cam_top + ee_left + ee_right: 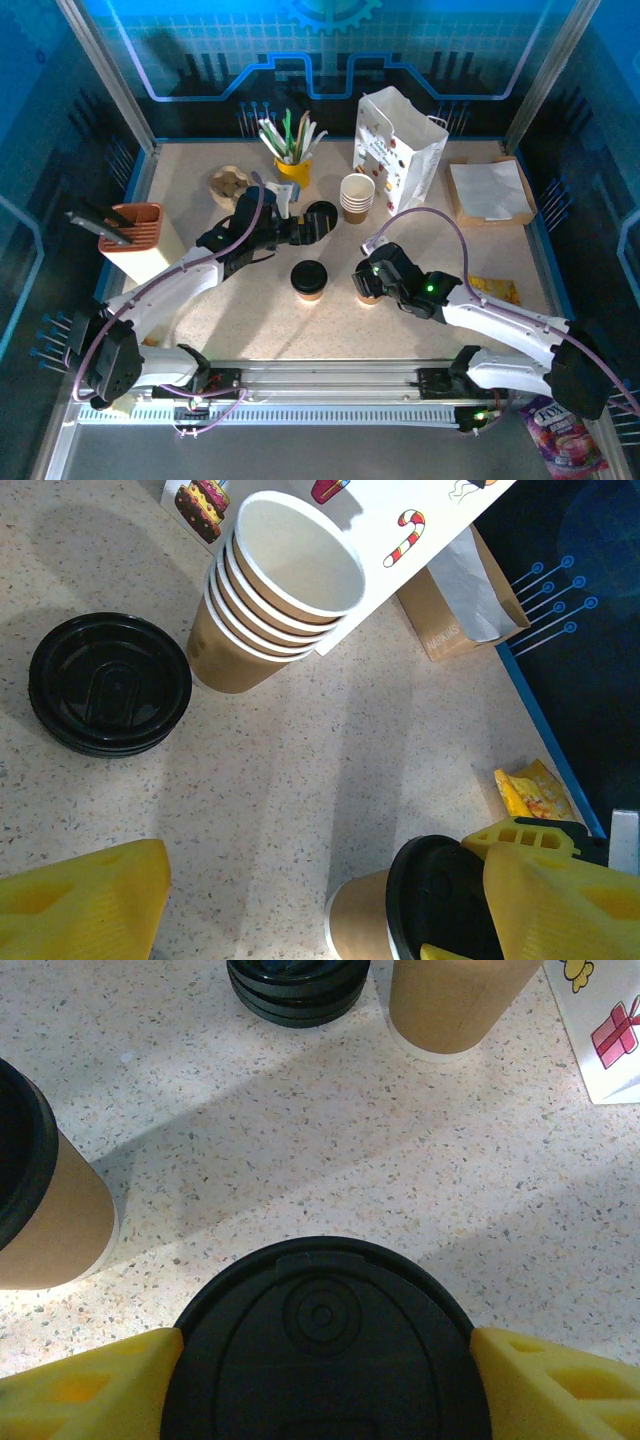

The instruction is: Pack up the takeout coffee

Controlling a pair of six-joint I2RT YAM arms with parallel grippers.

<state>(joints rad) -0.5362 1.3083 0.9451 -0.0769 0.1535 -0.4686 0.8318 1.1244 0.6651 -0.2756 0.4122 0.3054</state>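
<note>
Two takeout coffee cups stand on the table, brown kraft paper with black lids. The left cup [309, 279] stands free, and its side also shows in the right wrist view [45, 1215]. The right cup [363, 291] sits between the fingers of my right gripper [370, 276]. Its lid [325, 1350] spans the whole gap, and both yellow fingers [85, 1385] press against its sides. My left gripper [290, 232] hovers open beside the stack of black lids [322, 220]. Bare table and part of the held cup show between its fingers [80, 905]. The held cup [370, 920] shows at its lower right.
The white paper bag [400, 150] stands upright at the back right. A stack of lidless cups [357, 196] stands in front of it. A yellow utensil cup [292, 168], a napkin box [490, 190], an orange holder [135, 232] and a yellow snack packet [492, 290] ring the work area.
</note>
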